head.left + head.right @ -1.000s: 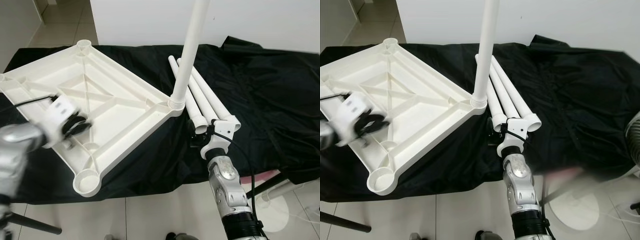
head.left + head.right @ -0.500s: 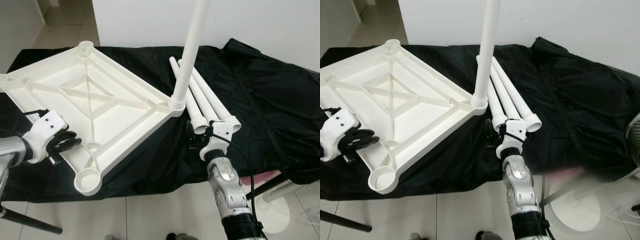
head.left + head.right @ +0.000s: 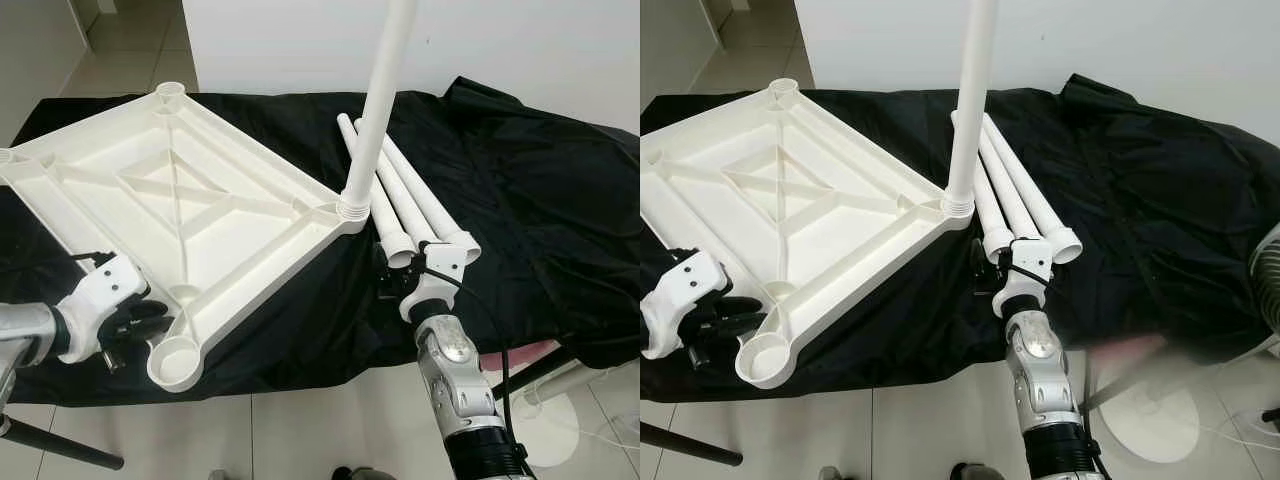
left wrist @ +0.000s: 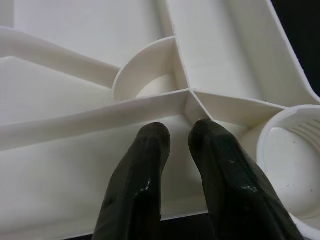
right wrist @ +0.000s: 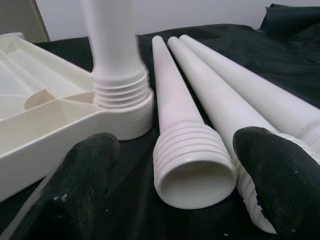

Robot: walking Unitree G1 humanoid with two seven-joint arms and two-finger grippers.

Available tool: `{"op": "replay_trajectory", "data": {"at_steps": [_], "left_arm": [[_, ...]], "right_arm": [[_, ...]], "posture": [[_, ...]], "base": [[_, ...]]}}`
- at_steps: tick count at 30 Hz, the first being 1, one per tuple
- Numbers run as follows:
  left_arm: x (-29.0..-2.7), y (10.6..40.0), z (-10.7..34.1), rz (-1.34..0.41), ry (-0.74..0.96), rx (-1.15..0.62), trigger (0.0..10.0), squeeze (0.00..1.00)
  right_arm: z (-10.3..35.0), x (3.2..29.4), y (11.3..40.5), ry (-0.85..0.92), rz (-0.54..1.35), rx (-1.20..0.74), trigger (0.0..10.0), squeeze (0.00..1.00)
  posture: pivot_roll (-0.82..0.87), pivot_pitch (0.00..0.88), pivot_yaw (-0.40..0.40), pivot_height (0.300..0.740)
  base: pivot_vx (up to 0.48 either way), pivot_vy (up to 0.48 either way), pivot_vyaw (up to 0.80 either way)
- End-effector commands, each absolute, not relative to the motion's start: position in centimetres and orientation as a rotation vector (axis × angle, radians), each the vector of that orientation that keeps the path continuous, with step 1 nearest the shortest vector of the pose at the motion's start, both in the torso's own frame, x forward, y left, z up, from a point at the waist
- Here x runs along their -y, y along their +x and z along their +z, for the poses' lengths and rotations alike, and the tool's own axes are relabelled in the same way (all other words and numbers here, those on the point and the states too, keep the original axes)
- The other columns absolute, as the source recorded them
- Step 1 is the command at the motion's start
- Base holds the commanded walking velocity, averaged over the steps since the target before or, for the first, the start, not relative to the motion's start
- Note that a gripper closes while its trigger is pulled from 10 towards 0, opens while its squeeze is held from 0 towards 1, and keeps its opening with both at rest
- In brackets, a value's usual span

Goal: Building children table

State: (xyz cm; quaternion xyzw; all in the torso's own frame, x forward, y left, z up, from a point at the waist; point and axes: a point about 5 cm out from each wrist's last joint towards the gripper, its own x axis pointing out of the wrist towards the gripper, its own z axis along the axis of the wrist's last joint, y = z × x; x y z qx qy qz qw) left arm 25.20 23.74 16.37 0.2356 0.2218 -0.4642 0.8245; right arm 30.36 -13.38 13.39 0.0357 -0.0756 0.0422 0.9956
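Black cloth [image 3: 520,170] drapes the table, white wall behind, pale tiles below. Down at the near edge, the right gripper [image 5: 175,192] sits with its fingers spread wide either side of the threaded mouth of the nearest loose leg [image 5: 192,150], touching nothing yet; looks lined up to take that leg by its screw end. Just beyond lie the other two loose legs [image 3: 420,200], side by side, threads pointing toward the robot, handy for picking. Beside them the upturned tabletop [image 3: 190,210] lies ribs-up so its corner sockets face the ceiling, and one fitted leg [image 3: 375,110] already stands upright in the corner nearest the loose legs.

Over to the left gripper [image 4: 177,145]: fingers nearly together with a thin gap, tips resting against the rib junction just beside the empty near corner socket [image 4: 292,155]. My read is it's steadying or nudging the tabletop rather than clamping it.

Compared with a second ago, the left arm has swung from over the tabletop's middle down to that near corner, and the blur is gone. Right gripper, legs and tabletop sit much as they were.
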Motion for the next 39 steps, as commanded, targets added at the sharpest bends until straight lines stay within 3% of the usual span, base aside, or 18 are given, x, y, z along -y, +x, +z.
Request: {"op": "replay_trajectory", "data": {"at_steps": [1,11,21,22,23,24,33,34,35,36,39], "left_arm": [[-21.6,24.7,15.4,-1.078,0.455,-0.474,10.0,0.00],[-17.9,26.0,15.5,-1.084,0.439,-0.374,10.0,0.00],[-19.2,27.4,16.2,-1.019,0.507,-0.345,10.0,0.00],[-19.9,27.7,16.6,-1.008,0.512,-0.343,10.0,0.05],[-20.5,28.0,17.1,-0.996,0.502,-0.343,10.0,0.77],[-21.0,28.3,17.5,-0.992,0.494,-0.344,10.0,1.00],[-23.7,29.6,18.7,-0.944,0.558,-0.362,10.0,1.00],[-24.3,30.3,19.0,-0.924,0.583,-0.357,10.0,0.62],[-24.3,30.3,19.0,-0.924,0.583,-0.357,10.0,0.62],[-24.4,30.7,19.1,-0.917,0.604,-0.353,10.0,0.00],[-24.2,31.4,19.4,-0.928,0.621,-0.336,10.0,0.00]], "right_arm": [[13.1,13.1,30.4,0.066,0.103,0.132,10.0,0.00],[13.0,13.1,30.3,0.065,0.097,0.127,10.0,0.00],[12.8,13.2,30.2,0.065,0.090,0.125,10.0,0.00],[12.8,13.2,30.2,0.063,0.093,0.126,10.0,0.00],[12.8,13.1,30.2,0.061,0.096,0.125,10.0,0.00],[12.8,13.1,30.1,0.059,0.099,0.125,10.0,0.00],[12.6,13.5,29.8,0.040,0.110,0.121,10.0,0.00],[12.4,13.5,29.7,0.027,0.126,0.117,10.0,0.00],[12.4,13.5,29.7,0.027,0.126,0.117,10.0,0.00],[12.3,13.4,29.6,0.016,0.140,0.114,10.0,0.00],[12.2,13.4,29.5,0.001,0.160,0.112,10.0,0.00]], "posture": [[-0.04,0.090,-0.041,0.740],[-0.06,0.097,-0.028,0.740],[-0.05,0.100,-0.023,0.740],[-0.05,0.102,-0.022,0.740],[-0.05,0.102,-0.021,0.740],[-0.05,0.102,-0.021,0.740],[-0.06,0.102,-0.015,0.740],[-0.06,0.102,-0.011,0.740],[-0.06,0.102,-0.011,0.740],[-0.06,0.102,-0.010,0.740],[-0.06,0.102,-0.007,0.740]], "base": [[0.000,0.000,0.00],[0.000,0.000,0.00],[0.000,0.000,0.00],[0.000,0.000,0.00],[0.000,0.000,0.00],[0.000,0.000,0.00],[0.000,0.000,0.00],[0.000,0.000,0.00],[0.000,0.000,0.00],[0.000,0.000,0.00],[0.000,0.000,0.00]]}}
